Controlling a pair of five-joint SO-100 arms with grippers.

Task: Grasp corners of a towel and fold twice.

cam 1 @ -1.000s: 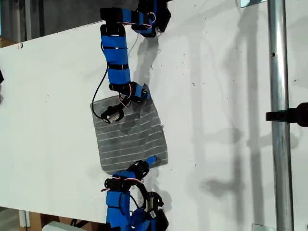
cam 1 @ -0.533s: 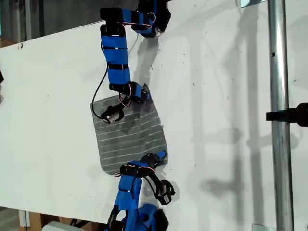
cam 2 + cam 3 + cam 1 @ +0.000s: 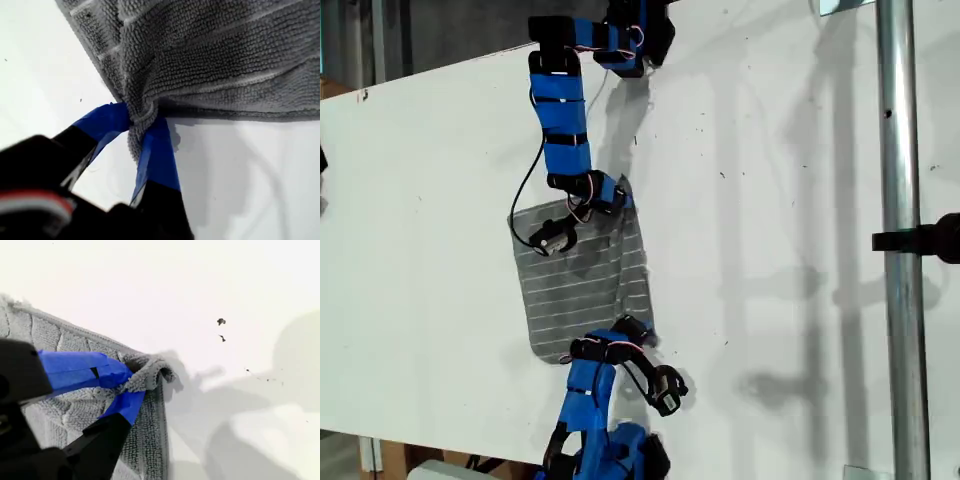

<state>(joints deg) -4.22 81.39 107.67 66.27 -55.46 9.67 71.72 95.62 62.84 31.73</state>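
The grey striped towel [image 3: 570, 285] lies on the white table [image 3: 770, 300], between the two blue arms. My first gripper [image 3: 637, 328], on the arm at the bottom of the exterior view, is shut on the towel's lower right corner [image 3: 134, 145], and the cloth [image 3: 210, 55] bunches up beyond its fingers. My second gripper [image 3: 619, 192], on the arm reaching down from the top of the exterior view, is shut on the upper right corner [image 3: 155, 371], with the towel [image 3: 150, 435] under it. The two corners on the exterior view's left lie flat and free.
A vertical metal pole [image 3: 898, 250] with a black clamp [image 3: 925, 240] stands at the exterior view's right. A black cable [image 3: 523, 195] loops beside the upper arm. The table's edge runs along the exterior view's top left and bottom left.
My first gripper reached to the towel's lower right corner, shut on it, and drew it towards the exterior view's left, so that edge is pulled in. The second gripper stayed put.
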